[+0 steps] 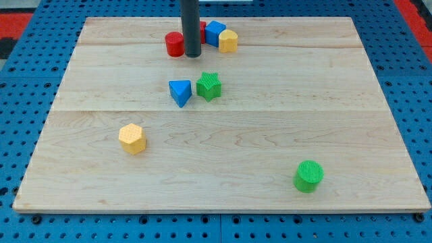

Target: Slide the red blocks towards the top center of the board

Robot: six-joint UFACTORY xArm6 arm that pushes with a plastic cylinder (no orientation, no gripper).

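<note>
A red cylinder [175, 44] stands near the view's top centre of the wooden board [223, 175]. A second red block [202, 31] shows only as a sliver behind the rod; its shape is hidden. My tip [193, 55] rests just right of the red cylinder, touching or almost touching it, and in front of the hidden red block. A blue block [214, 32] and a yellow block [228, 41] sit right of the rod, close together.
A blue triangular block [180, 92] and a green star-shaped block [209, 86] sit side by side below the tip. A yellow hexagonal block [133, 138] lies at the lower left. A green cylinder [309, 175] lies at the lower right.
</note>
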